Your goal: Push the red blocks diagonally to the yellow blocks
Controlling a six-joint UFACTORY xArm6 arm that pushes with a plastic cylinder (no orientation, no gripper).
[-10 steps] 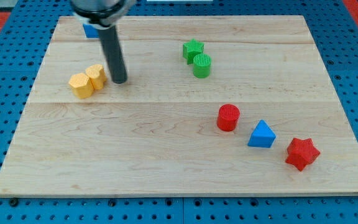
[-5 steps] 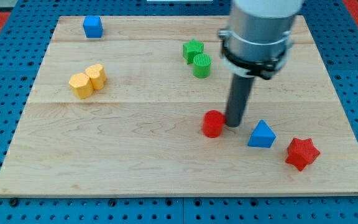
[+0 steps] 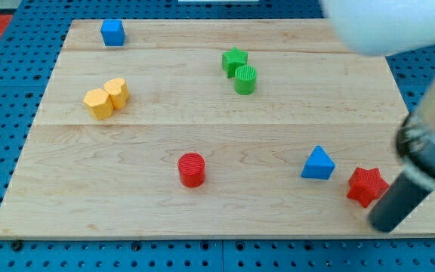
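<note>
A red cylinder (image 3: 192,169) stands on the wooden board (image 3: 127,196), left of the middle and low in the view. A red star (image 3: 366,185) lies near the view's bottom right. Two yellow blocks (image 3: 106,97) touch each other at the view's left. My tip (image 3: 385,225) is at the bottom right edge of the board, just below and right of the red star, very close to it. The rod's upper part is blurred.
A blue triangle (image 3: 318,163) lies just left of the red star. A green star (image 3: 234,60) and a green cylinder (image 3: 245,78) sit together near the top middle. A blue cube (image 3: 112,32) is at the top left.
The red cylinder has slid left and slightly down, from beside the blue triangle to left of the middle. My tip has moved from next to it to the bottom right by the red star.
</note>
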